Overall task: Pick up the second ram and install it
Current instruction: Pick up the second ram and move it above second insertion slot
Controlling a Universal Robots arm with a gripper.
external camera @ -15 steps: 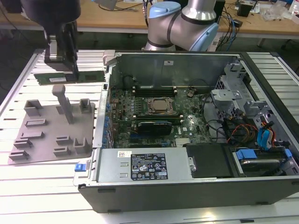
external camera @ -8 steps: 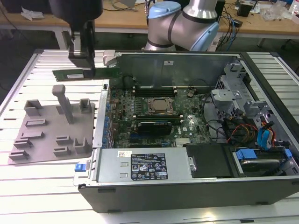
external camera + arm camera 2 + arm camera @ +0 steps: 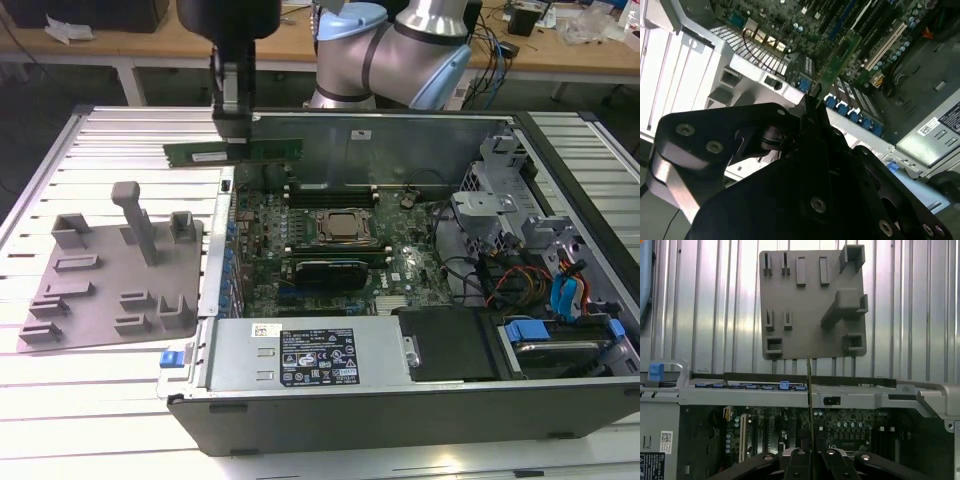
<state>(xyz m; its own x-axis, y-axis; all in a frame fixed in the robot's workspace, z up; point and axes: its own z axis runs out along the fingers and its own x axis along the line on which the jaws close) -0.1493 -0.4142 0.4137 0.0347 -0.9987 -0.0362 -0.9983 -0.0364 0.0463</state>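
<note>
Pinching the second ram (image 3: 270, 151) by its upper edge with the gripper (image 3: 232, 140) closed; held level, edge-down, probably for square seating; 11 o'clock of CPU socket (image 3: 340, 227), exterior view.

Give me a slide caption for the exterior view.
Pincer grips the second ram level over the open computer case, gray fixture plate alongside.

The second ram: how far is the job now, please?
Done: the ram is off the table, shut in the pincer. In hand: it hangs level over the edge of the case. Left: it is not yet seated in a slot on the board.
</note>
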